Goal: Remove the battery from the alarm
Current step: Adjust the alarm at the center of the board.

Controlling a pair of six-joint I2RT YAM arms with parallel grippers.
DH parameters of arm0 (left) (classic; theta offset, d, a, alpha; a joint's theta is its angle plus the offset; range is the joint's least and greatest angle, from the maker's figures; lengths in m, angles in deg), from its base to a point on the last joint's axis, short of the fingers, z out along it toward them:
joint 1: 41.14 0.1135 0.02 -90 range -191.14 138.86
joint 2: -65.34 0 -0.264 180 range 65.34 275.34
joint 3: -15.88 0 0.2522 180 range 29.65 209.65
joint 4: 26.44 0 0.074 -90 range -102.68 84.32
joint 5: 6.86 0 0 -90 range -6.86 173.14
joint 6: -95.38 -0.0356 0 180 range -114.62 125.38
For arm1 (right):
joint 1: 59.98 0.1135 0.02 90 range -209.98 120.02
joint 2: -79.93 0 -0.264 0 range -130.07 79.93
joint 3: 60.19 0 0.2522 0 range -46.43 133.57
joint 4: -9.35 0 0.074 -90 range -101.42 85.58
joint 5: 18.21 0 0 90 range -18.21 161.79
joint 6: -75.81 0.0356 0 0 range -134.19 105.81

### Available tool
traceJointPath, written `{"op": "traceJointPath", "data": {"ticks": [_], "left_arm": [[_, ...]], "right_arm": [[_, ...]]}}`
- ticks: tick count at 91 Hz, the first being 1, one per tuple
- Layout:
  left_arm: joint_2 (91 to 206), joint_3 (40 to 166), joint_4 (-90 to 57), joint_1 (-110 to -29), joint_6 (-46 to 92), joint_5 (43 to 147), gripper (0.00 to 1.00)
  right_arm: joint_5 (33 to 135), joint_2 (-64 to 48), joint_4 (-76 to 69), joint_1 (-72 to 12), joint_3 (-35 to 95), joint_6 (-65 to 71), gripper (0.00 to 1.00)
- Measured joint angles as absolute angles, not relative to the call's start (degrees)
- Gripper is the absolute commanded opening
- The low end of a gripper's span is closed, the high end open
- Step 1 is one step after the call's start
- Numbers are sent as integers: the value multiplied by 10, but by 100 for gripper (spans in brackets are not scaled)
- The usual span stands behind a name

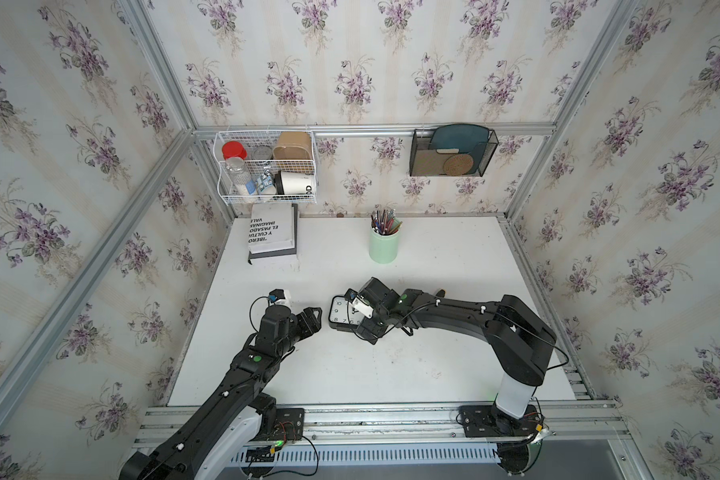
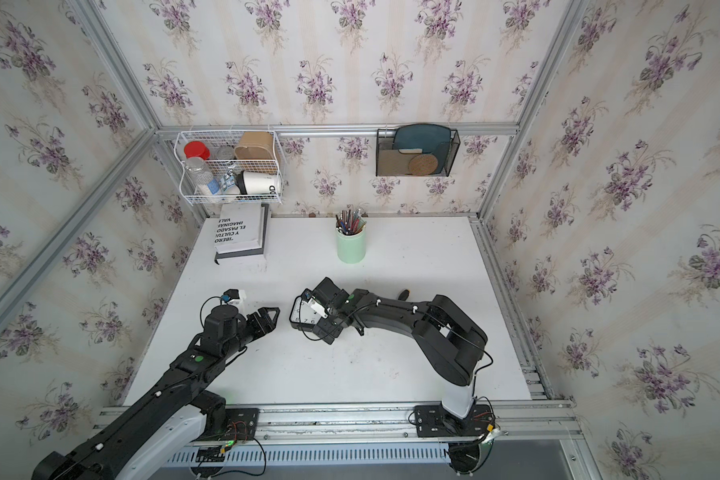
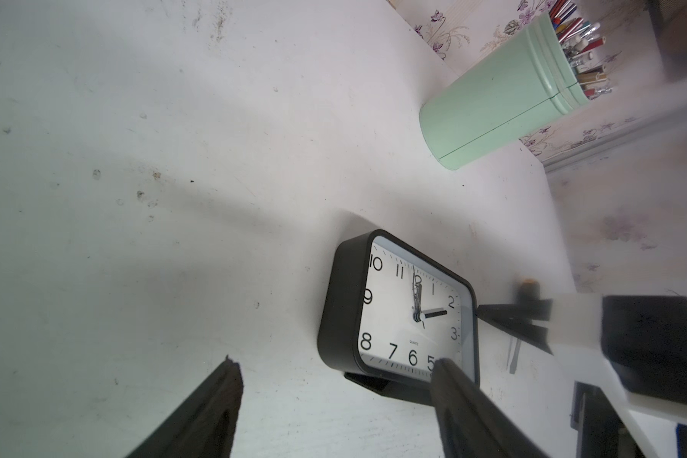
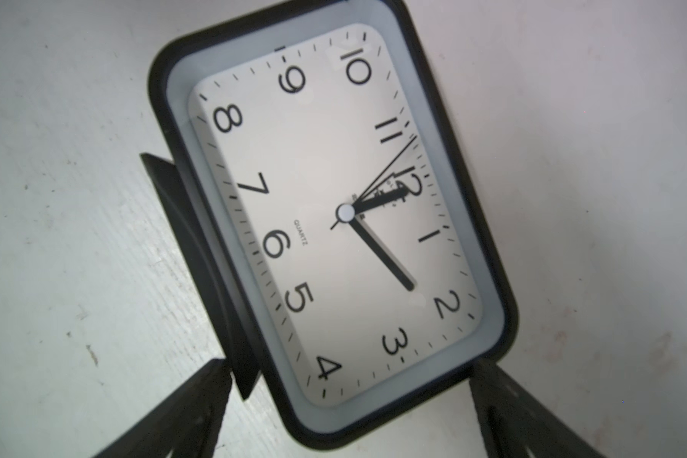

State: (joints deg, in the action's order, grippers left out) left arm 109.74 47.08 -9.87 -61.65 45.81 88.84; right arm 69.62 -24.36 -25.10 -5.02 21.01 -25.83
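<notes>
**A:** Alarm first. Where does it lie in both top views?

**B:** Face up on the white table, between the two arms. The right gripper hangs directly over it. The left gripper sits just beside the end with the nine, apart from it.

**A:** And the battery?

**B:** It is nowhere in sight. The alarm's back is turned to the table, so I judge the cell sits underneath. That is probably why both arms crowd the alarm: it has to be turned over before anything comes out.

**A:** What does the left wrist view show?

**B:** Its fingers are spread wide with only bare table between them, so that claw holds nothing. One tip overlaps the alarm's lower corner in the picture, but I cannot tell whether it touches. It looks placed to steady the alarm or take it over.

**A:** And the right wrist view?

**B:** The jaws are fully apart, one finger on either side of the alarm near the three and four. One is next to a black flap that sticks out from under the alarm; whether that is a stand or a cover I cannot say. The claw straddles the alarm without clamping it. I judge it is lined up to close across the short side.
</notes>
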Motion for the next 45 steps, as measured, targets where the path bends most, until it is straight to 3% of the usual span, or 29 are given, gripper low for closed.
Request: {"op": "traceJointPath", "data": {"ticks": [45], "left_arm": [[1144, 482, -110, -616, 462, 971, 75]], "right_arm": [[780, -184, -234, -87, 187, -327, 100]]}}
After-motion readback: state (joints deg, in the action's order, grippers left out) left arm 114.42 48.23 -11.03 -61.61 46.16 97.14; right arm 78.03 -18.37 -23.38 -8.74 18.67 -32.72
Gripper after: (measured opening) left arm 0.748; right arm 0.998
